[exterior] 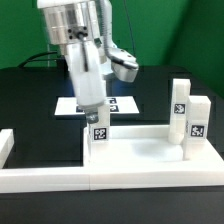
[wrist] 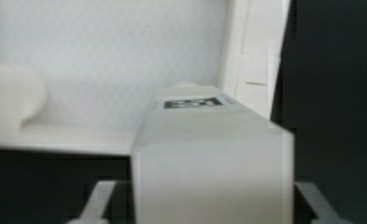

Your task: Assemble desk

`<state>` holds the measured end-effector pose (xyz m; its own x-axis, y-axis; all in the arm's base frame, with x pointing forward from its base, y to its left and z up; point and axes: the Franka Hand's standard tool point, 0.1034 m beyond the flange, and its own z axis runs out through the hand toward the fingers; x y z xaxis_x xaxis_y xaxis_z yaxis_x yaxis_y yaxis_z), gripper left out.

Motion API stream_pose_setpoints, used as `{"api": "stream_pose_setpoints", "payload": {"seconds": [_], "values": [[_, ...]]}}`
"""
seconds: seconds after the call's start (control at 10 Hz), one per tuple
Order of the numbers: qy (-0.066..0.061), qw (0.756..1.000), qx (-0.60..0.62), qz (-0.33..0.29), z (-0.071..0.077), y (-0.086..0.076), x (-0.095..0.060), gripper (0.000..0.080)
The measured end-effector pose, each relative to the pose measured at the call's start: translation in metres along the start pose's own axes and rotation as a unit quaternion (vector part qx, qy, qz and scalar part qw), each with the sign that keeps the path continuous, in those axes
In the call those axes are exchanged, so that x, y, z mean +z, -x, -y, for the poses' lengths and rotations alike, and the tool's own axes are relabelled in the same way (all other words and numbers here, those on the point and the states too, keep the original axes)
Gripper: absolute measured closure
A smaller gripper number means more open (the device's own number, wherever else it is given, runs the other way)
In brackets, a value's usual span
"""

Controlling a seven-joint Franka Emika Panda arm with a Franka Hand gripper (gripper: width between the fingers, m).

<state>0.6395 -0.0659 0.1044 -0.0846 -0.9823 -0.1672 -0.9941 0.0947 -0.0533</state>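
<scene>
White block leg [wrist: 206,160] filling wrist view, tag [wrist: 192,103] unreadable; gripper [exterior: 92,107] seemingly clamping on leg at frame center, fingertips hidden.

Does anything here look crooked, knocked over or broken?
Nothing stands out. The end effector holds one white leg upright over the tabletop panel. Two more legs stand upright at the exterior view's right. The marker board lies flat behind. No damage shows.
</scene>
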Motion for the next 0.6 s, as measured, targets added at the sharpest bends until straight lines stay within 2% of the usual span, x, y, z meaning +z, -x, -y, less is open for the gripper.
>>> {"api": "stream_pose_setpoints", "payload": {"seconds": [0.2,0.6], "values": [[-0.008,0.991,0.131,0.012,-0.0003,-0.0020,-0.0004,0.0505],[-0.005,0.980,0.197,0.011,-0.0009,-0.0034,-0.0009,0.0498]]}}
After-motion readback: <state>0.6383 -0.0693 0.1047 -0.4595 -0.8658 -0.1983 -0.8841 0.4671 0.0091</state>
